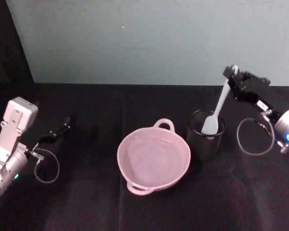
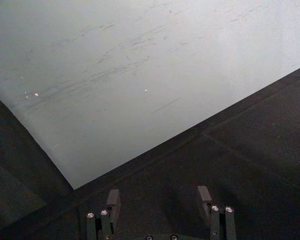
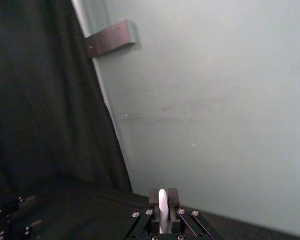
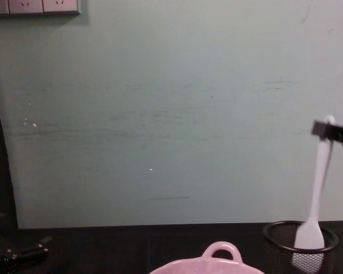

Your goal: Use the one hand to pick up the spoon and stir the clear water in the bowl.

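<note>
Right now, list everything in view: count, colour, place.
spoon: 1, white, head down in the mesh cup, handle end gripped
bowl: 1, pale pink, table centre, left of the cup
mesh cup: 1, black, right of the bowl
table: 1, black cloth, under everything
wall: 1, pale green, behind the table
right gripper: 1, black, fingers shut on the spoon above the cup
left gripper: 1, black, fingers open, low at the table's left
</note>
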`<control>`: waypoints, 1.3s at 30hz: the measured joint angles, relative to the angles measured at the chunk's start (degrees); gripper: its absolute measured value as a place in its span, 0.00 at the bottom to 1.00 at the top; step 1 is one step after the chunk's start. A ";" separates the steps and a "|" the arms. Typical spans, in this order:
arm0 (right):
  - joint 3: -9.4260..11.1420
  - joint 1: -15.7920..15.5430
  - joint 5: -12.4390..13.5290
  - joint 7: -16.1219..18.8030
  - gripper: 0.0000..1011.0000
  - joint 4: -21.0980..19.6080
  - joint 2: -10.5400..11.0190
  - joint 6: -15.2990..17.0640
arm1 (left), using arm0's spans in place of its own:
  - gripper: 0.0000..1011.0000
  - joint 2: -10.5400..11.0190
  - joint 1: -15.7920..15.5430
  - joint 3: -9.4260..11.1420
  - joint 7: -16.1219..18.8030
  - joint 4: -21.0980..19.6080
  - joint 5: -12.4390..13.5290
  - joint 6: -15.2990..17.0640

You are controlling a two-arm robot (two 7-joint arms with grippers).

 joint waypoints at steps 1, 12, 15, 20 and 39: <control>-0.28 0.57 -1.34 -0.18 0.11 -0.97 0.41 0.43 | 0.99 0.00 0.00 0.00 0.00 0.00 0.00 0.00; -0.34 3.52 -5.53 0.51 0.11 -7.07 2.07 4.21 | 0.99 0.00 0.00 0.00 0.00 0.00 0.00 0.00; -0.01 3.86 -6.07 0.50 0.11 -8.28 2.33 5.24 | 0.99 0.00 0.00 0.00 0.00 0.00 0.00 0.00; 0.79 4.33 -6.65 0.50 0.11 -9.78 2.30 6.89 | 0.99 0.00 0.00 0.00 0.00 0.00 0.00 0.00; 1.08 4.39 -6.81 0.54 0.11 -9.68 1.83 6.98 | 0.99 0.00 0.00 -0.01 0.00 0.00 0.00 0.00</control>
